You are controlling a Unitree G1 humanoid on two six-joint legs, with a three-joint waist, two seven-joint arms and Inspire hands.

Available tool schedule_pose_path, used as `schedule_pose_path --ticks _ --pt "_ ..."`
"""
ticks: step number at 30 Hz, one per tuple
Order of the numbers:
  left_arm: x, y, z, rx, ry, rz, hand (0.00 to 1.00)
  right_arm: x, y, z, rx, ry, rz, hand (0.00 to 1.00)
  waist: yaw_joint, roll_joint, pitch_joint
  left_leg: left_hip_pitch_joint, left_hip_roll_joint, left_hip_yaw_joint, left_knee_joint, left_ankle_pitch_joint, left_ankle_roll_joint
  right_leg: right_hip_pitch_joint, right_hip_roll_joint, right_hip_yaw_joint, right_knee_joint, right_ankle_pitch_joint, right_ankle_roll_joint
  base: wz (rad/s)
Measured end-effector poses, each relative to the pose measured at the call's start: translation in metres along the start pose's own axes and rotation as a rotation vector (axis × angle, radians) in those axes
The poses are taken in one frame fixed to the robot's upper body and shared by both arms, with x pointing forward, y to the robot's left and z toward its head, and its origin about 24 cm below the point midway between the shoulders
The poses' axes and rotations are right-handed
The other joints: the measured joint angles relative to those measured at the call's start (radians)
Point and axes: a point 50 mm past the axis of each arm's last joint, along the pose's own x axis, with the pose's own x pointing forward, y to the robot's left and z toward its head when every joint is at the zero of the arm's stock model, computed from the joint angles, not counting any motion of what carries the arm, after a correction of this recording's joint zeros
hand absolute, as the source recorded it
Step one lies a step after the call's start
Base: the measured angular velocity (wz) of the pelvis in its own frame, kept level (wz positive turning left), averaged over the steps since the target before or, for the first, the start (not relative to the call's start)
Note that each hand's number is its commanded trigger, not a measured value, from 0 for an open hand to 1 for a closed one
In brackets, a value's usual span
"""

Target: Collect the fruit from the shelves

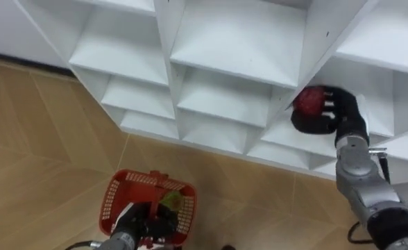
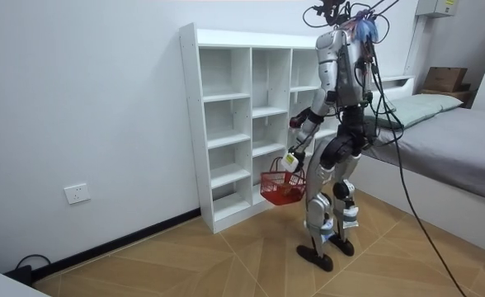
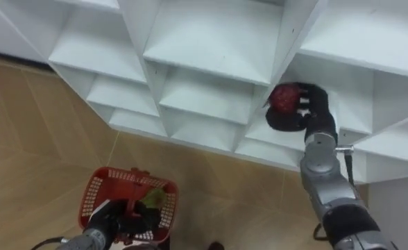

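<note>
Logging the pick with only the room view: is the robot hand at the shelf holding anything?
Observer: Yes, the right robot hand has its fingers curled round a red fruit at the mouth of a shelf compartment.
Operator: Anything in the basket?
Observer: A yellow-green fruit lies in the red basket, which the left robot hand carries by its handle.
</note>
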Motion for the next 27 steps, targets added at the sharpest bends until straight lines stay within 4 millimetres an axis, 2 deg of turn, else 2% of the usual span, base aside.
schedule_pose_path --ticks 1,3,6,9,14,19,27 --pt "0.0 0.0 0.0 -0.001 0.0 0.004 1.0 -0.003 0.004 -0.003 -0.001 0.005 0.022 1.0 0.0 0.004 -0.0031 0.002 0.001 0.001 0.0 0.0 0.0 0.001 0.001 0.005 0.001 0.002 0.0 -0.29" --pt "0.001 -0.004 0.001 -0.01 -0.002 0.008 1.0 -0.015 0.016 -0.013 -0.006 0.013 0.098 1.0 -0.003 0.024 -0.0148 0.012 0.002 0.003 -0.004 0.0 0.0 0.0 0.004 0.02 0.005 0.005 -0.001 -0.22" --pt "0.001 -0.01 -0.001 -0.022 0.002 -0.005 1.0 -0.03 0.026 -0.023 0.002 0.023 0.165 1.0 -0.008 0.037 -0.0231 0.05 0.002 0.009 -0.028 0.0 0.0 0.021 0.007 0.034 -0.003 0.005 -0.001 -0.13" --pt "0.0 -0.011 -0.005 -0.025 0.011 -0.006 1.0 -0.045 0.038 -0.028 0.024 0.017 0.24 1.0 -0.024 0.041 -0.0244 0.08 0.01 0.021 -0.053 0.0 0.0 0.043 0.017 0.038 -0.022 0.012 -0.005 -0.09" --pt "0.0 -0.012 -0.005 -0.028 0.002 -0.007 1.0 -0.057 0.051 -0.04 0.025 0.05 0.338 1.0 -0.04 0.046 -0.0248 0.092 0.02 0.047 -0.067 -0.002 -0.004 0.053 0.027 0.04 -0.042 0.027 -0.002 -0.04" --pt "0.0 -0.018 0.0 -0.038 -0.018 -0.023 1.0 -0.078 0.068 -0.051 0.009 0.069 0.466 1.0 -0.038 0.046 -0.0249 0.087 0.027 0.053 -0.069 -0.003 -0.005 0.053 0.038 0.05 -0.064 0.043 -0.002 -0.06" --pt "0.0 -0.028 0.0 -0.024 -0.022 -0.055 1.0 -0.09 0.079 -0.059 -0.029 0.085 0.543 1.0 -0.04 0.046 -0.0249 0.087 0.026 0.054 -0.069 -0.004 -0.005 0.053 0.039 0.054 -0.068 0.043 -0.002 -0.01"
